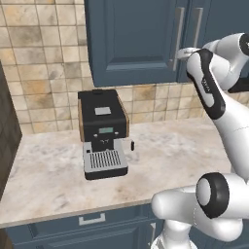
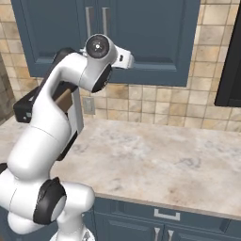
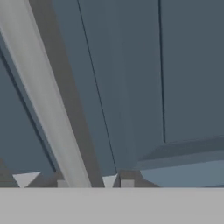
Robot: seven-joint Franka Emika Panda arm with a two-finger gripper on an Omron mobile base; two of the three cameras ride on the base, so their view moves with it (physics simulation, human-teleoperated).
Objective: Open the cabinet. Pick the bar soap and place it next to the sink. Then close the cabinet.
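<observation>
The dark blue wall cabinet (image 1: 136,44) hangs above the counter with both doors closed. My gripper (image 1: 181,53) is up at the lower end of the right door's long silver handle (image 1: 178,34). In the hand view that handle (image 3: 48,100) runs as a slanted silver bar between my fingertips (image 3: 26,179), and the gripper (image 3: 76,181) is not yet shut on it. The right base view shows the cabinet (image 2: 150,37) and its pair of handles (image 2: 88,21) above my raised arm. The bar soap and the sink are out of view.
A black coffee machine (image 1: 102,131) stands on the marble counter (image 1: 170,155) to the left of my arm. Blue base drawers (image 1: 92,220) run under the counter edge. A dark tall unit (image 2: 233,56) borders the counter (image 2: 164,160) on the far left.
</observation>
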